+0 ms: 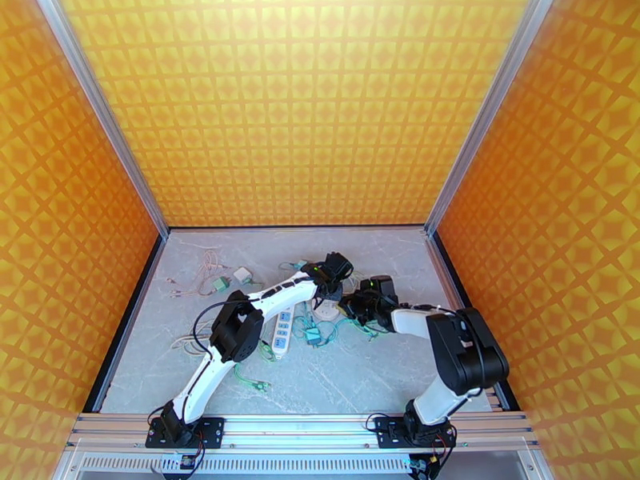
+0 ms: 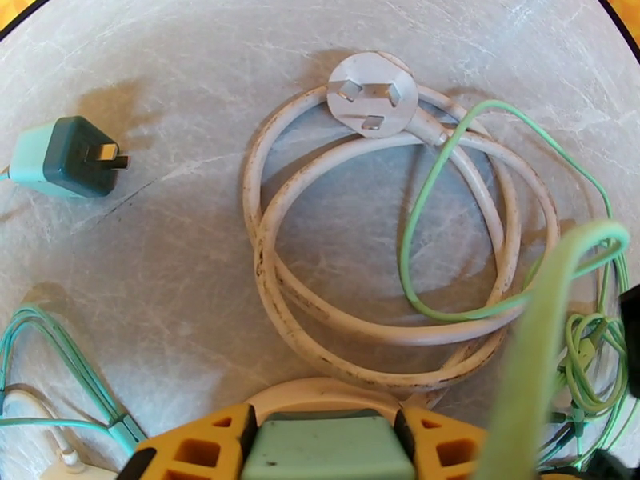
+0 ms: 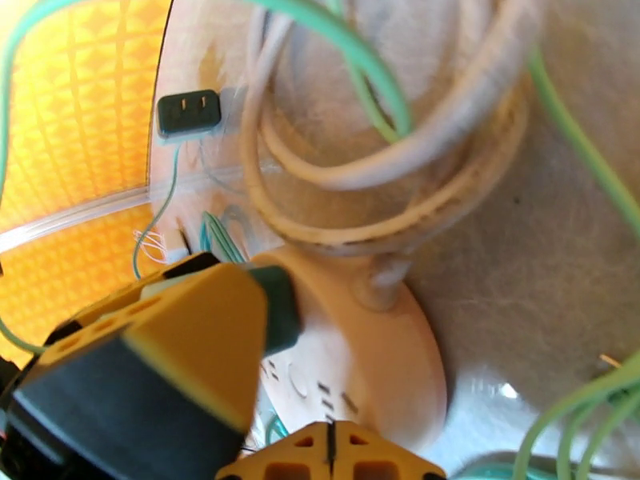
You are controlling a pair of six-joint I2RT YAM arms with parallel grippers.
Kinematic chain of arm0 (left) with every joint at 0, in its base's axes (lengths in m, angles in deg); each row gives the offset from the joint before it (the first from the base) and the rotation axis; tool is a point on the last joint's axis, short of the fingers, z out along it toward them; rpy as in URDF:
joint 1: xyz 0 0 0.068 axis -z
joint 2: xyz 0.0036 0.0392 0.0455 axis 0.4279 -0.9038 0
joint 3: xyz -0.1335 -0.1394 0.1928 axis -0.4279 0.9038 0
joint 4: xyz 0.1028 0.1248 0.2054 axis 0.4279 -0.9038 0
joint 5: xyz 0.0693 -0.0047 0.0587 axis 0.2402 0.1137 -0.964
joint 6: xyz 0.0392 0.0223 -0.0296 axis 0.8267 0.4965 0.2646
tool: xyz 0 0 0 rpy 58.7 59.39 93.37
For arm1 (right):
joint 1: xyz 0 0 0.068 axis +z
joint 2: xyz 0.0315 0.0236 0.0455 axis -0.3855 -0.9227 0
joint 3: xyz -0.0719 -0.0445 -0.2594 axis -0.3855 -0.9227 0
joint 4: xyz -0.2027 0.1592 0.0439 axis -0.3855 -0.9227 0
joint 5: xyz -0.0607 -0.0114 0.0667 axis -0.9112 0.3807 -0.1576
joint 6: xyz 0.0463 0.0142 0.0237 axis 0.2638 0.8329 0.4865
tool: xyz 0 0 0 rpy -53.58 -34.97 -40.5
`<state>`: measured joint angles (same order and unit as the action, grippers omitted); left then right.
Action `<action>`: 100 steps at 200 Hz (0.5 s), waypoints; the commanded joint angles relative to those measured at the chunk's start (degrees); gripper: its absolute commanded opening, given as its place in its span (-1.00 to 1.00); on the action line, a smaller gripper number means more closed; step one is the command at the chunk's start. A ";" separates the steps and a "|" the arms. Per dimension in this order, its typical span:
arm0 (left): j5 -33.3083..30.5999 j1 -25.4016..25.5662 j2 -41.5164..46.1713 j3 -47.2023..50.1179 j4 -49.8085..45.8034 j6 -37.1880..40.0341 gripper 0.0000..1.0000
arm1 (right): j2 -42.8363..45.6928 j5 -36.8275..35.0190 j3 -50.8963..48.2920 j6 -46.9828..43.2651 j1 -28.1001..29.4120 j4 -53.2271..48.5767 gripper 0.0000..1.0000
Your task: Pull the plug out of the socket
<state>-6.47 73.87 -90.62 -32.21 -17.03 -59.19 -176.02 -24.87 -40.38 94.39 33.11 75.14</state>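
Left gripper low in frame, pinched onto green plug seated in round white socket. Right gripper, fingers together at socket's edge; we judge it braces the base.

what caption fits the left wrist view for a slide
Left end effector gripping green plug on round white socket, coiled white cable beyond

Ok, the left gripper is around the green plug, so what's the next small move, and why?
Probably pull the left gripper straight away from the white round socket. Its fingers sit against both sides of the green plug, which is seated in the socket, and the shut right gripper looks set on the socket's edge, bracing it.
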 commanded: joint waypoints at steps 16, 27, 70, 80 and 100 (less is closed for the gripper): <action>-2.67 -0.10 -0.36 -1.21 -6.34 -5.65 -0.46 | 0.33 -0.84 -6.80 12.72 1.76 18.56 -1.00; -3.02 -0.03 -0.81 -2.08 -7.12 -6.93 -0.47 | 0.51 -2.47 -8.53 14.52 2.71 21.33 -1.00; -3.10 -0.01 -1.07 -2.19 -7.48 -9.15 -0.47 | -4.33 -4.67 -9.76 20.51 4.96 32.82 -1.00; -3.11 0.11 -1.29 -2.34 -7.68 -9.10 -0.47 | -5.86 -4.74 -9.58 22.23 5.38 35.60 -1.00; -3.15 0.14 -1.33 -2.37 -7.91 -9.36 -0.47 | -7.81 -5.46 -9.53 24.29 6.41 38.04 -1.00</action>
<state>-9.55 73.93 -90.73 -33.52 -21.79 -66.27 -181.07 -27.98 -49.82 113.58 38.27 106.03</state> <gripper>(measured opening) 0.389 0.039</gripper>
